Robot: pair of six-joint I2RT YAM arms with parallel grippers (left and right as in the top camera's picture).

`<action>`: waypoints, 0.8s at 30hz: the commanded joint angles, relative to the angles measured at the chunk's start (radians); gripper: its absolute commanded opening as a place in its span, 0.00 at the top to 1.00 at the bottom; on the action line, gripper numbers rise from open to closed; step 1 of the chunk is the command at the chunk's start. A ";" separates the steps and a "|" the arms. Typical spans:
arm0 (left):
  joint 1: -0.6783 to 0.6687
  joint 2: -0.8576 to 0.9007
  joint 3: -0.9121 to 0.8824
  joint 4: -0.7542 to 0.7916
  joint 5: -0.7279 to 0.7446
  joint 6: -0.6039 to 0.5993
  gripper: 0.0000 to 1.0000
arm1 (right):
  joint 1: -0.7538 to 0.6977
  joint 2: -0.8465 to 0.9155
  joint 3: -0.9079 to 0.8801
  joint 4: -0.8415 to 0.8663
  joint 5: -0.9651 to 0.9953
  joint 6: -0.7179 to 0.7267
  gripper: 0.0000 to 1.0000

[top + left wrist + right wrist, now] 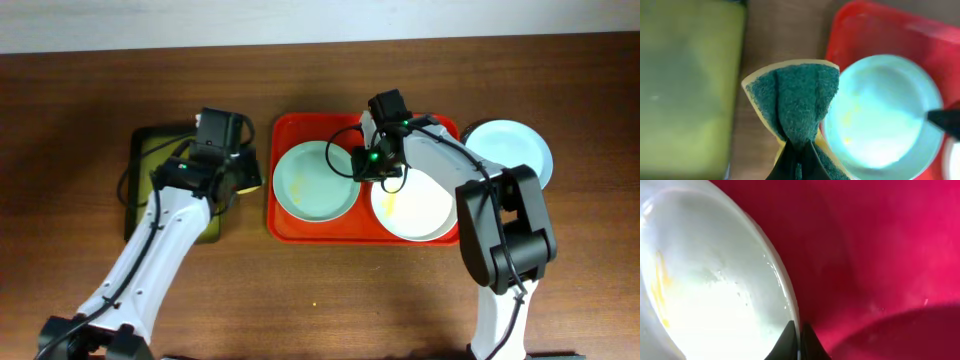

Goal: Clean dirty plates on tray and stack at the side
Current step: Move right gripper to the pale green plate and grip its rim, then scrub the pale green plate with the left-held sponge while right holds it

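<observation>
The red tray (320, 128) holds a mint-blue plate (315, 180) on its left and a white plate (420, 210) with a yellow smear on its right. A second mint-blue plate (512, 150) lies on the table right of the tray. My left gripper (233, 176) is shut on a folded green-and-yellow sponge (795, 100), just left of the tray, beside the mint plate (885, 115), which has faint yellow smears. My right gripper (799, 342) is shut on the mint plate's (715, 290) rim, over the red tray (880, 255).
A black-rimmed tray with a yellow-green inside (150, 150) lies left of the red tray, under my left arm; it also shows in the left wrist view (685, 90). Brown wooden table (330, 290) surrounds everything.
</observation>
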 commanded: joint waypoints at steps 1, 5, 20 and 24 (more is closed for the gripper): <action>-0.063 0.035 -0.016 0.065 0.018 -0.056 1.00 | 0.031 -0.023 0.000 -0.035 0.095 0.063 0.96; -0.138 0.139 -0.016 0.155 0.040 -0.056 1.00 | 0.035 -0.023 0.000 0.004 0.108 0.055 0.72; -0.166 0.258 -0.016 0.257 0.126 -0.074 1.00 | 0.036 0.039 -0.006 0.051 0.092 -0.014 0.96; -0.166 0.350 -0.016 0.338 0.245 -0.075 1.00 | 0.036 0.039 -0.006 0.049 0.089 -0.014 0.96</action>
